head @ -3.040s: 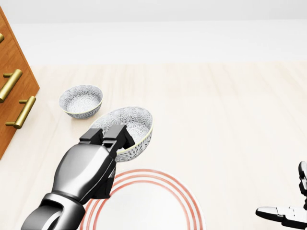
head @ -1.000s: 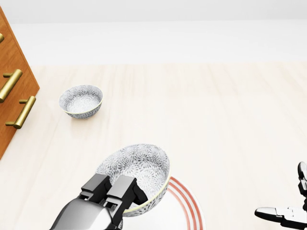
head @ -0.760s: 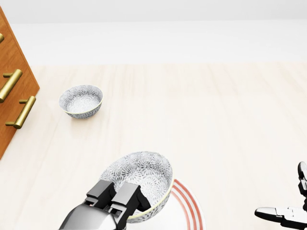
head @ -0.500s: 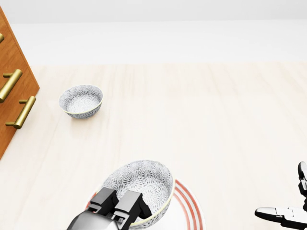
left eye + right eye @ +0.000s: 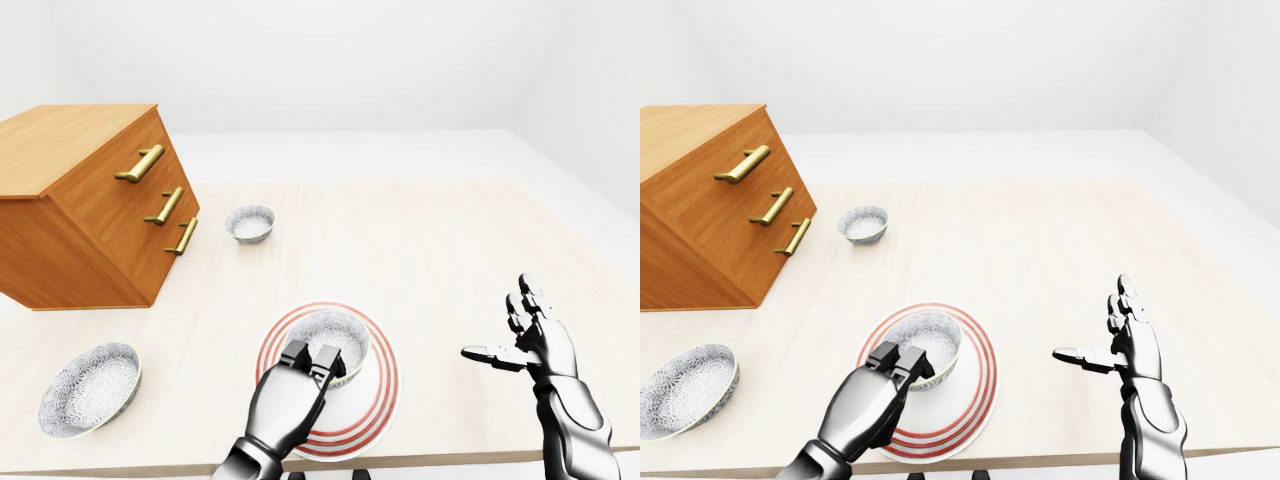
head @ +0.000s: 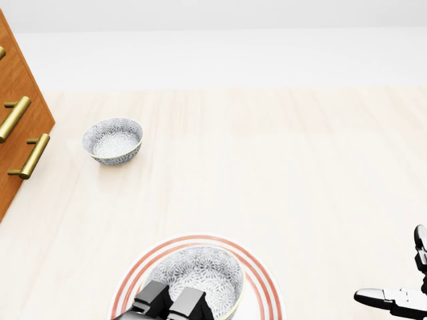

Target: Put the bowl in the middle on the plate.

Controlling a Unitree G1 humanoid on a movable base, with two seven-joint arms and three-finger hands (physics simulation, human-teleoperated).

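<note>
Where the plate lies, left hand grips the bowl.

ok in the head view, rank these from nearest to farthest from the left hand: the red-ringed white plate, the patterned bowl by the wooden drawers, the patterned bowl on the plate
1. Grey-patterned ceramic bowl, bottom centre: the left hand grips its rim.
2. Round white red-ringed plate, directly under both.
3. Second grey-patterned bowl, upper left beside the wooden drawers.

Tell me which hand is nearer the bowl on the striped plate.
Left. The left hand grips the bowl by its rim; the right hand hovers open, well off to the right.
</note>
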